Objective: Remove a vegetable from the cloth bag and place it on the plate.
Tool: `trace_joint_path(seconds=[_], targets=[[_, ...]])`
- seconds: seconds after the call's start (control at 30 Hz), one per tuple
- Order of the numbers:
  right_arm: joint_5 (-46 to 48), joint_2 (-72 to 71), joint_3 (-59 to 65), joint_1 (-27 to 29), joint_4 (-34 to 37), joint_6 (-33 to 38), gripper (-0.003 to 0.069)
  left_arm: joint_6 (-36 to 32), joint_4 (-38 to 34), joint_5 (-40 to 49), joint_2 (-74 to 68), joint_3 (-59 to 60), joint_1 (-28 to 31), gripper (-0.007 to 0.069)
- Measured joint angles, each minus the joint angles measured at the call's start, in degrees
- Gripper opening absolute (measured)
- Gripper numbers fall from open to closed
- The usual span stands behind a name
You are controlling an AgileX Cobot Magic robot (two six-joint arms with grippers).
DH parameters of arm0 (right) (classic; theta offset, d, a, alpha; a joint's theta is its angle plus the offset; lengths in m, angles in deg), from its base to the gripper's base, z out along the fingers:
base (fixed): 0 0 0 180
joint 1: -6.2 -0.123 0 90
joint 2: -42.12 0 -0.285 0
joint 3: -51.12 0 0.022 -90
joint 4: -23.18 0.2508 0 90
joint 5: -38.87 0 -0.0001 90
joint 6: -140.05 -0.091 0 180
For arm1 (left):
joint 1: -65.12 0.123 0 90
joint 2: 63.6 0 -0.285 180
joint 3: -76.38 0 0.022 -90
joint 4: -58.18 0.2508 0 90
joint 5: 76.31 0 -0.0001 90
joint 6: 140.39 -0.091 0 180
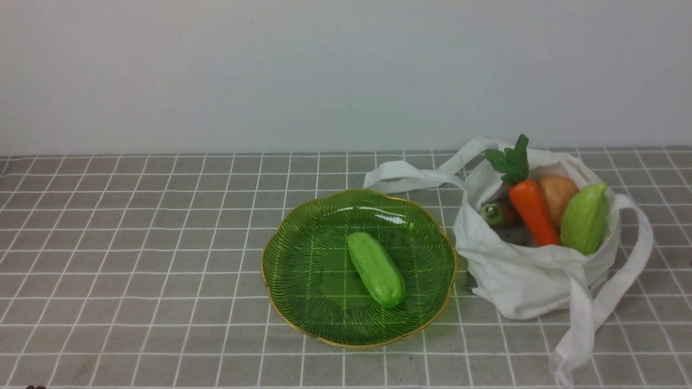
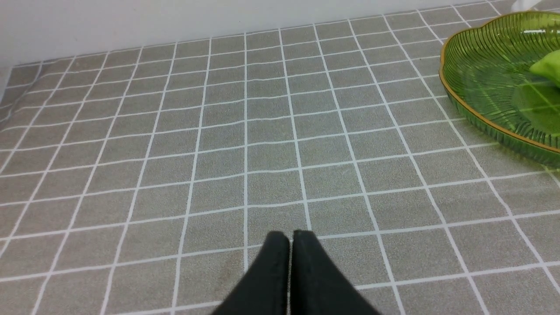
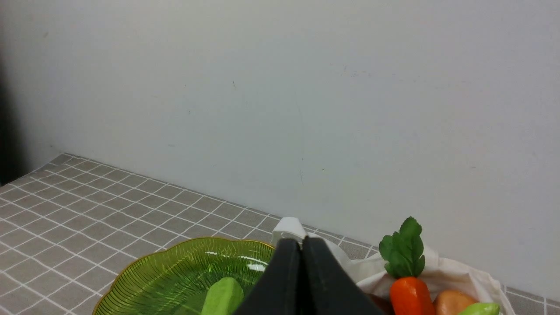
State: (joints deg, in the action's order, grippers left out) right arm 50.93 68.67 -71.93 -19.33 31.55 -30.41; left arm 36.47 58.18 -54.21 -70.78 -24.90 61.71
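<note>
The left end effector (image 2: 291, 236) is holding its two black fingers pressed together with nothing between them, and is hovering low over the bare grey checked counter (image 2: 218, 144). Ahead of it and toward the robot's right, the plate (image 2: 481, 118) is sitting on the counter, well apart from the fingertips. One end of the cucumber (image 2: 547, 70) is showing inside it.

The right end effector (image 3: 302, 242) is likewise keeping its fingers closed on nothing, and is hanging higher, pointing toward the white wall (image 3: 306, 109). Below and just beyond its tips, the plate is lying on the robot's-left side and the bag (image 3: 442, 267) on the robot's-right side. A white strap (image 3: 288, 227) is peeking up right past the fingertips.

In the front view neither end effector is showing. The cucumber is lying slantwise near the middle of the plate, out of the bag. The bag is slumping open just beside the plate. A carrot (image 1: 532, 213) with green leaves, a pale green vegetable (image 1: 585, 219) and a tan vegetable (image 1: 557, 192) are leaning inside it. A smaller dark item is sitting beside the carrot, too hidden to identify.
</note>
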Motion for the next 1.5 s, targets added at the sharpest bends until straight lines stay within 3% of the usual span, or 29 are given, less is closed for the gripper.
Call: trace_joint_path(seconds=[0.4, 0.57, 0.97, 1.5], targets=[[-0.2, -0.1, 0.1, 0.0, 0.3, -0.1, -0.0015, 0.0, 0.0, 0.0, 0.0, 0.0, 0.0, -0.0008], [-1.9, -3.2, 5.7, 1.3, -2.1, -2.1, -0.0015, 0.0, 0.0, 0.0, 0.0, 0.0, 0.0, -0.0008], [3.7, -18.9, 21.9, 21.3, -5.3, -5.1, -0.0015, 0.0, 0.0, 0.0, 0.0, 0.0, 0.0, -0.0008], [8.2, -19.4, 21.8, 24.0, -7.3, -5.2, -0.0015, 0.0, 0.0, 0.0, 0.0, 0.0, 0.0, -0.0008]])
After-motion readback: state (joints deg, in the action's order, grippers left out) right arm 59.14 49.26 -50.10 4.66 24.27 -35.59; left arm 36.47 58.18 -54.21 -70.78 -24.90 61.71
